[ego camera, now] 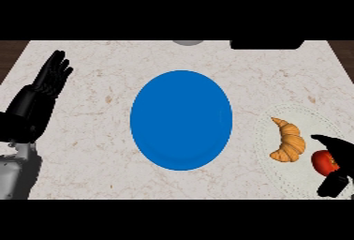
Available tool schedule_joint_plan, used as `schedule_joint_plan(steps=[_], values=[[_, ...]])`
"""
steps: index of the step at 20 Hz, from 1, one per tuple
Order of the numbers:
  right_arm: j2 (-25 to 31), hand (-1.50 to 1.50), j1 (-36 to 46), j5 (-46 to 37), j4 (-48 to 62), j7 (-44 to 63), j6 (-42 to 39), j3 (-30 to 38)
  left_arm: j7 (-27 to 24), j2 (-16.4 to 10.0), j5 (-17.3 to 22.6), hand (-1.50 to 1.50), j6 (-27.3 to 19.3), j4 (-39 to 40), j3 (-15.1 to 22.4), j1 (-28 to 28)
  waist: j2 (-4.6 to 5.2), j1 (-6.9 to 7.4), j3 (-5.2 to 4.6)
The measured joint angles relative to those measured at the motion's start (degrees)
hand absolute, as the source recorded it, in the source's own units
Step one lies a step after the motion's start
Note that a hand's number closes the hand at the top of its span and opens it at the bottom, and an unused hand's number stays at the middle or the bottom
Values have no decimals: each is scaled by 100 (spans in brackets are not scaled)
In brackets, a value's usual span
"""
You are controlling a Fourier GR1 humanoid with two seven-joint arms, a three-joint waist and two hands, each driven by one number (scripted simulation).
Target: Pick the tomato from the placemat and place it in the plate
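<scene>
A red tomato [321, 162] lies on a pale round placemat [311, 121] at the counter's right side. My right hand [340, 154] comes in from the lower right and curls around the tomato, fingers above it and thumb below, hiding its right part. A large blue plate [181, 119] sits in the middle of the counter, with nothing on it. My left hand [50, 77] rests open at the left edge, fingers up.
A golden croissant [289, 141] lies on the placemat just left of the tomato. A black object [266, 44] and a grey round thing [188, 42] sit at the counter's far edge. The marble counter [90, 140] spreads left of the plate.
</scene>
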State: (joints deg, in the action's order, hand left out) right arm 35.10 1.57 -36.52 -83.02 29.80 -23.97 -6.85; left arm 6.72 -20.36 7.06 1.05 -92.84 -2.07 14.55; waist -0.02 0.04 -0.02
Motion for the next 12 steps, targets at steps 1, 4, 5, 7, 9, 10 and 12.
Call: schedule_joint_plan(steps=[1,4,5,7,9,10,12], values=[[6,150,54,-54,114,-195,155,54,40,-10,14,0,18,-38,-20,8,-3,3,-8],[-26,150,180,-386,196,-515,629,50,34,23,-30,0,26,21,-35,58,-5,-2,-14],[-41,150,159,-492,245,-615,817,77,95,58,-58,0,-4,-48,-12,55,-7,-1,-16],[-97,150,-228,-649,-63,-557,1180,136,46,61,-77,0,1,-55,-54,-16,-31,-37,-46],[-125,150,-685,-699,-372,-457,1468,290,16,73,-106,0,-23,9,-96,-21,-49,-99,-65],[-140,150,-968,-715,-550,-385,1617,380,34,39,-78,0,-11,11,-152,-26,-59,-143,-66],[-200,150,-1498,-851,-1003,-194,1909,474,-60,46,-101,0,9,99,-175,-38,-55,-188,-50]])
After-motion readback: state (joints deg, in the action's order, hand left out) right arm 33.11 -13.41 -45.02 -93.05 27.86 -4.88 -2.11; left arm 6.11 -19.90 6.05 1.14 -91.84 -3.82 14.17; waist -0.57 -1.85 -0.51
